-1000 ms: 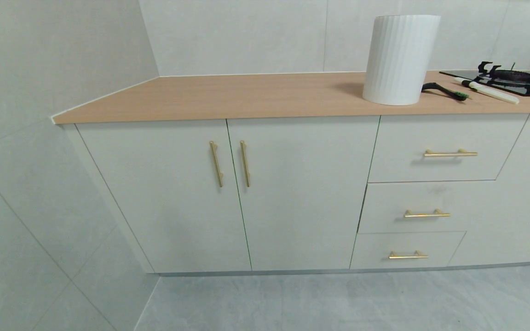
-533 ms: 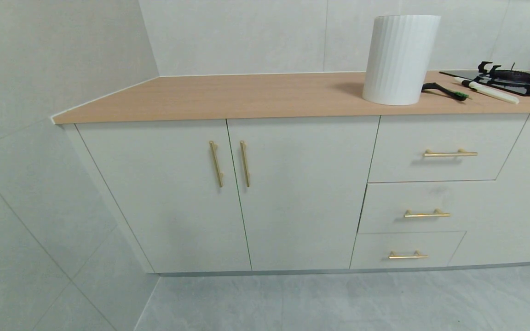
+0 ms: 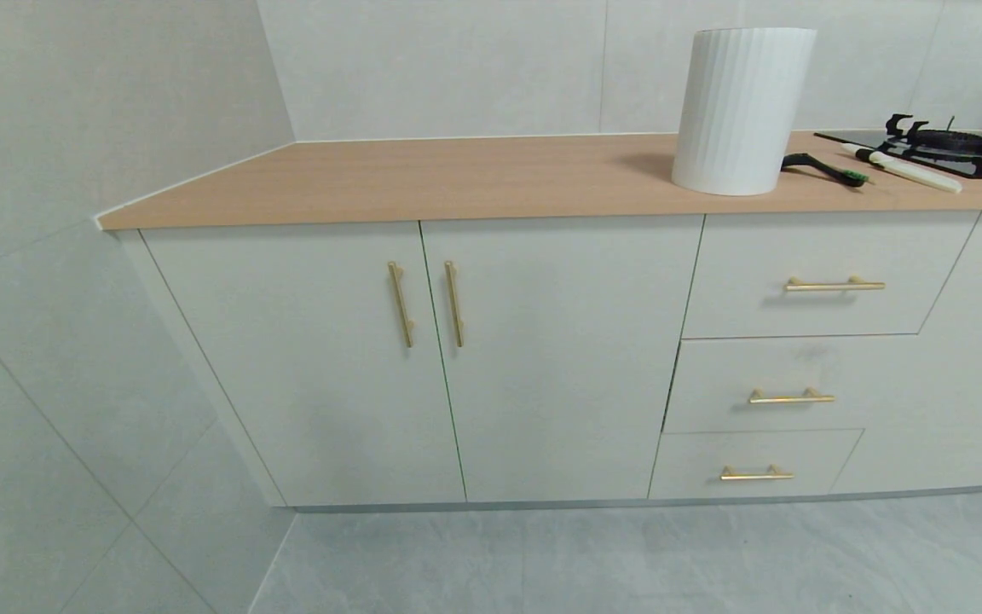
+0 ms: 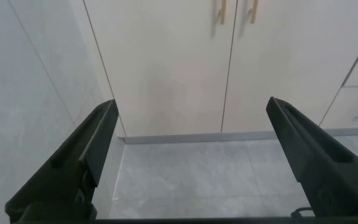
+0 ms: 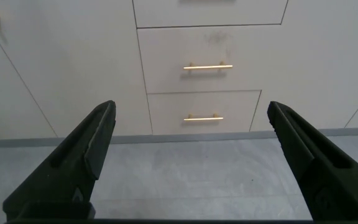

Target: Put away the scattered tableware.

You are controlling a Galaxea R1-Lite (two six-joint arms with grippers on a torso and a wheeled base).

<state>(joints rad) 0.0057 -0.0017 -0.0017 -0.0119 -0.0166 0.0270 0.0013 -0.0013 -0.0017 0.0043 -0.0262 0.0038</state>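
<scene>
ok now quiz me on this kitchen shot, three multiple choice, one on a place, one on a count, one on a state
1. Where does the white ribbed container stand? A on the wooden countertop B on the floor C on the hob
2. How many gold drawer handles show in the head view? A two B three C five
3. The left gripper is: A shut on a knife B shut, empty C open, empty
Answers: 1 A, its base rests on the countertop beside a black-handled tool. 2 B, one above another, three in all. 3 C, its fingers stand wide apart, nothing held.
</scene>
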